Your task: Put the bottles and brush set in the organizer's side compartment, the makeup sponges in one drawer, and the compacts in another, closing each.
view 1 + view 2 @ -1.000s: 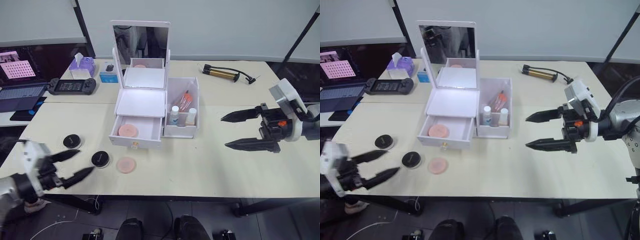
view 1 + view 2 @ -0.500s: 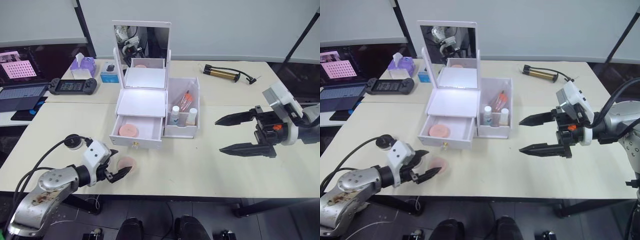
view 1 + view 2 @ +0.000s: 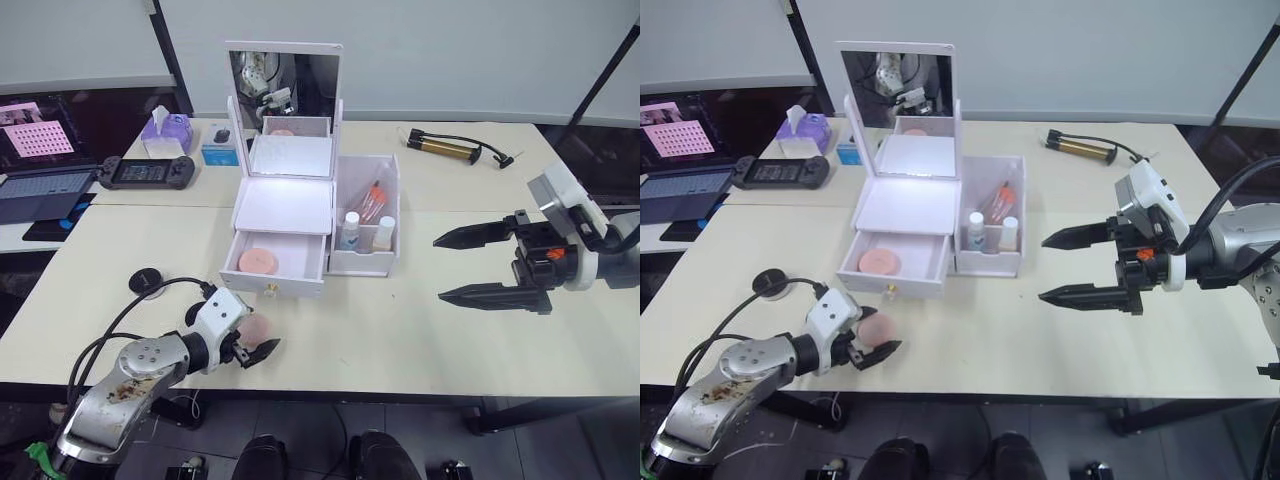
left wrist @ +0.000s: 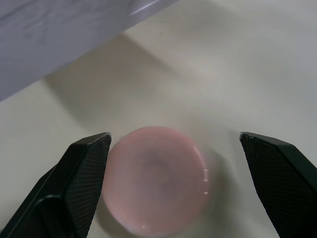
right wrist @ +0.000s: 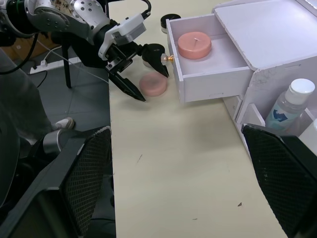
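The white organizer (image 3: pixel 283 205) stands mid-table with its mirror up and its lower drawer (image 3: pixel 272 268) pulled open; one pink makeup sponge (image 3: pixel 256 260) lies inside. The side compartment (image 3: pixel 367 215) holds two small bottles (image 3: pixel 348 230) and an orange-tipped brush set (image 3: pixel 372 200). A second pink sponge (image 4: pixel 156 181) lies on the table in front of the drawer, and my left gripper (image 3: pixel 255 342) is open with a finger on either side of it. A black compact (image 3: pixel 147 281) sits at the left. My right gripper (image 3: pixel 438 269) hangs open and empty over the table, right of the organizer.
A hand pump (image 3: pixel 445 148) lies at the back right. A game controller (image 3: pixel 144 172), a tissue box (image 3: pixel 165 130), a small blue box (image 3: pixel 218 150) and a laptop (image 3: pixel 40 190) sit at the back left. A black cable (image 3: pixel 110 335) loops beside my left arm.
My left arm has swung in from the table's front left edge to the loose sponge, and its open fingers now straddle it. The right gripper has drifted slightly left.
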Motion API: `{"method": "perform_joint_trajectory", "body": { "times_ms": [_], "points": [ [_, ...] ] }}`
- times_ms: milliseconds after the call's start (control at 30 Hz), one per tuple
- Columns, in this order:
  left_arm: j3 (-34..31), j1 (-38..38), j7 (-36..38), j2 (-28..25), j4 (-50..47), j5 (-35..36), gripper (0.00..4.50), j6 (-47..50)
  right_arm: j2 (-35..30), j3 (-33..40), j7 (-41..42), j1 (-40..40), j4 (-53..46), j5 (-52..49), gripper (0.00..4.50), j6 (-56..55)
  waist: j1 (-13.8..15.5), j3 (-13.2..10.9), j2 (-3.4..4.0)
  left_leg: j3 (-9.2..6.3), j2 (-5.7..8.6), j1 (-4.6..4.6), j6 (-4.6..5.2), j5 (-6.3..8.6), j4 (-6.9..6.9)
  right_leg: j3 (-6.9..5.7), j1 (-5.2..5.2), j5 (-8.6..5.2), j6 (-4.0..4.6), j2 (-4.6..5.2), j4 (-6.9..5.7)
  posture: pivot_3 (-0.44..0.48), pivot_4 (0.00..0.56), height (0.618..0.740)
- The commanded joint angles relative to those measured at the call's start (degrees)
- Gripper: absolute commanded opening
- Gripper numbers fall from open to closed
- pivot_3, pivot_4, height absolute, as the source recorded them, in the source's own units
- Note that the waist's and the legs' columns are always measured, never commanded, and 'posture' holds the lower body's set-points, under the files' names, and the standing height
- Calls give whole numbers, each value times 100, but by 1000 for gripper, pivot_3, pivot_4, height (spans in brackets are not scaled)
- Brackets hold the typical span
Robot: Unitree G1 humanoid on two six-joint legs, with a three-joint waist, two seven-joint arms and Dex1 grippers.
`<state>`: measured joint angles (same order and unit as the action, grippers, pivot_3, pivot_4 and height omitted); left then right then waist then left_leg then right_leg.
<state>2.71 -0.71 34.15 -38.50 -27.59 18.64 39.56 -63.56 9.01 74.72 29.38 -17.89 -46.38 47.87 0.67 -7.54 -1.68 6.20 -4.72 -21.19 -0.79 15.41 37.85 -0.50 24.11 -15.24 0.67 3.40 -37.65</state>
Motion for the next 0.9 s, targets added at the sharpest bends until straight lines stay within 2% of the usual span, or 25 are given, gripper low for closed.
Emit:
{"method": "perform_joint_trajectory", "body": {
  "times_ms": [33, 267, 367, 467, 500, 600, 700, 767, 900],
  "points": [
    [41, 98, -243, 153, -143, -1, 4476, 348, -34, 142, -49, 141, -86, -80, 4500, -32, 2, -1, -2, -1, 0, 0, 0, 0, 0, 0, 0, 0, 0, 0, 0, 0, 150, 689],
    [15, -19, -179, 155, -337, 74, 4476, 626, -12, 118, -74, 162, -59, -50, 4500, -61, 0, 0, -1, -3, 0, 0, 0, 0, 0, 0, -1, 0, -1, 0, 1, 0, 150, 689],
    [-26, -64, -187, 187, -386, 65, 3901, 597, 4, 95, -90, 181, -49, -27, 4500, -82, 0, 0, -1, -3, 0, 0, 0, 0, 0, 0, -1, 0, 0, 0, 1, 0, 150, 689],
    [-93, -135, -118, 158, -513, 153, 3011, 632, 15, 74, -106, 202, -36, 7, 4500, -112, 3, 0, -1, -3, 1, 0, 0, 0, 0, -1, -1, 0, -1, 1, 1, 0, 150, 689],
    [-139, -156, -90, 149, -546, 198, 2960, 636, 19, 67, -105, 211, -25, 15, 4500, -125, 3, 0, -1, -4, 0, 0, 0, 0, 0, 0, -1, 0, -1, 1, 1, 0, 150, 689],
    [-621, -200, -46, 349, -664, 729, 2960, 808, 85, 8, -142, 349, 92, 56, 4500, -149, -1, -1, -1, -4, 0, 0, 0, 0, 0, -1, -1, 0, 0, 0, 1, 0, 150, 689],
    [-1056, -381, 536, 123, -1033, 1469, 2960, 920, 114, -63, -60, 414, 131, 75, 4500, -176, -6, -1, -2, -6, 0, -1, 0, 0, 0, -1, 2, 0, 0, 0, 0, 0, 150, 689],
    [-1521, -480, 1098, -242, -1203, 1872, 2960, 763, 185, -60, -47, 466, 145, 16, 4500, -172, -10, -1, -2, -6, -1, -2, 0, 0, 0, -2, 3, 0, 0, 0, -1, 0, 150, 689],
    [-2805, -275, 2015, -984, -932, 2942, 2960, 840, 366, -131, -183, 492, 208, 153, 4500, -268, -10, -1, -1, -7, -2, 0, -1, -1, 0, -8, 2, -2, 1, -2, -1, 0, 150, 689]
  ]
}}
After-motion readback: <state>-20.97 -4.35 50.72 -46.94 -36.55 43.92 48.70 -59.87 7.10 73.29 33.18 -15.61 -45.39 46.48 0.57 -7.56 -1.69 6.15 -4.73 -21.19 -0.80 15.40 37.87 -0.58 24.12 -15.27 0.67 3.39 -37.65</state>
